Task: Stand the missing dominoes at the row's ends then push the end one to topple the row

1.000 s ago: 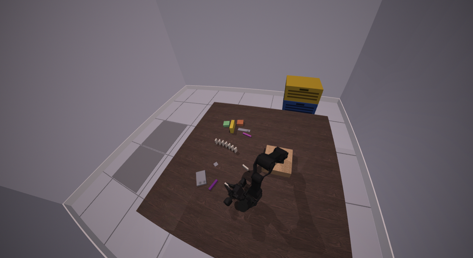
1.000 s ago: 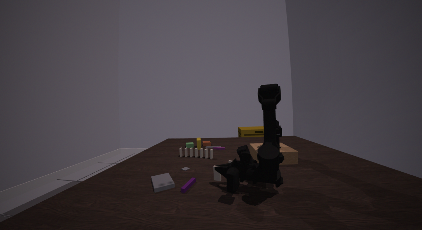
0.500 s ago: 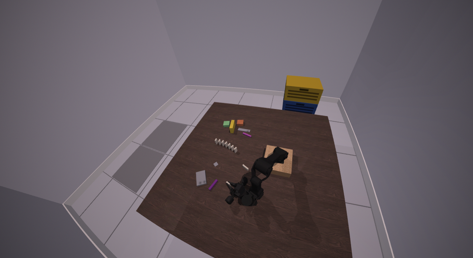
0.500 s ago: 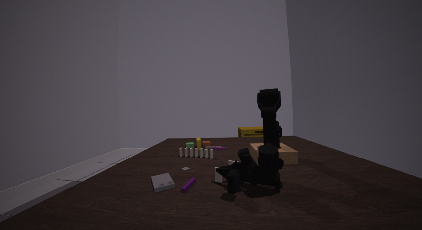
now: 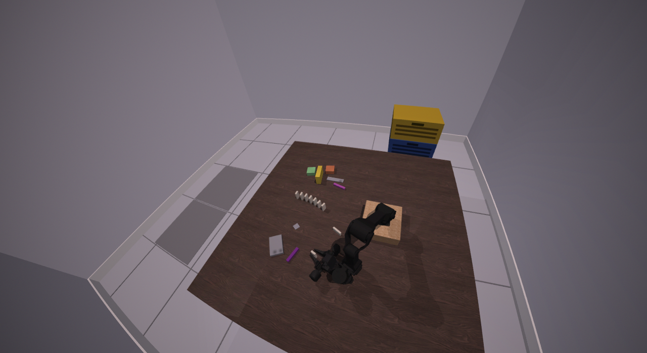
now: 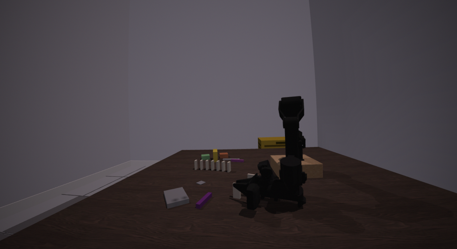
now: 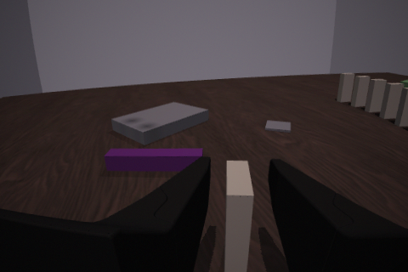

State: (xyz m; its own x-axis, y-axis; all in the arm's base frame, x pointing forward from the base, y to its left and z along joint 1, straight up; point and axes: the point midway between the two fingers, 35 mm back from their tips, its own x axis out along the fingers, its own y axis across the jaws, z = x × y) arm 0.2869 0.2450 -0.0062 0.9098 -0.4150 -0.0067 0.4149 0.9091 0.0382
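My gripper is open, low over the table. Its fingers stand on both sides of an upright cream domino, with a gap on each side in the wrist view. The domino's foot is out of the wrist view; in the exterior view it appears to stand on the table. A second loose domino lies flat nearer the wooden block, partly hidden by the arm in the exterior view. The row of several standing dominoes is upright and evenly spaced, away from the gripper.
A grey box and a purple bar lie near the gripper. A small grey tile lies farther on. Green, yellow and orange blocks are behind the row. A wooden block is beside the arm.
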